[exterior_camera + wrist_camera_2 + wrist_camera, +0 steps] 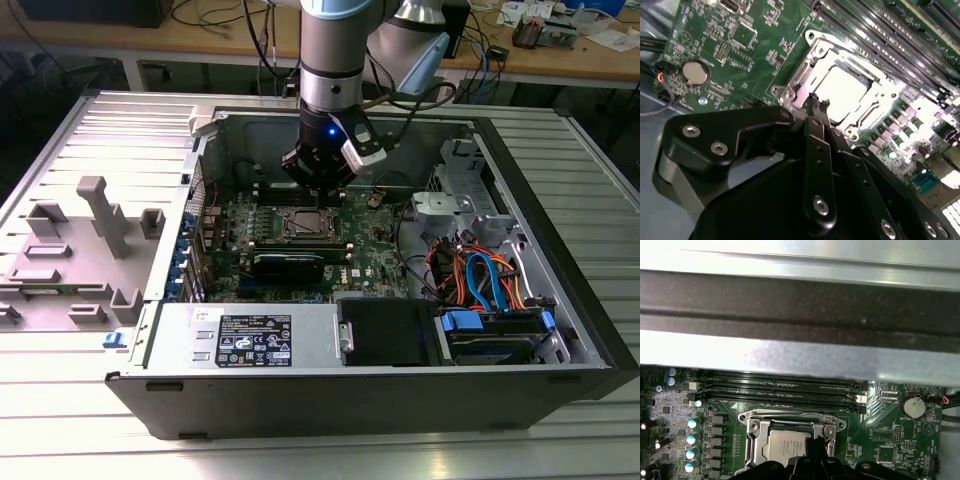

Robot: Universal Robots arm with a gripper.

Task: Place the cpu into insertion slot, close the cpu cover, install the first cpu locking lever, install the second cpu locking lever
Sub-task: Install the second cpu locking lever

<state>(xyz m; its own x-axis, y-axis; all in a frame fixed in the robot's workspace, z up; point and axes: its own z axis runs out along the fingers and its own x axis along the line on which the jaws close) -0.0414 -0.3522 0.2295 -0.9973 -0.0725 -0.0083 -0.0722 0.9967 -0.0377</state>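
Silver cpu (844, 93) just under claw (818, 103)

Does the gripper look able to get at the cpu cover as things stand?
Probably yes: the gripper hangs right at the edge of the cpu cover, which lies flat over the cpu, with nothing between them.

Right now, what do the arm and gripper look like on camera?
The silver-grey cylindrical arm has a light-blue band at the top and a small blue light glowing on its black wrist section. A white block sits beside that light. The matte black gripper has chunky links fastened with silver round-head screws. Black cables trail behind the arm.
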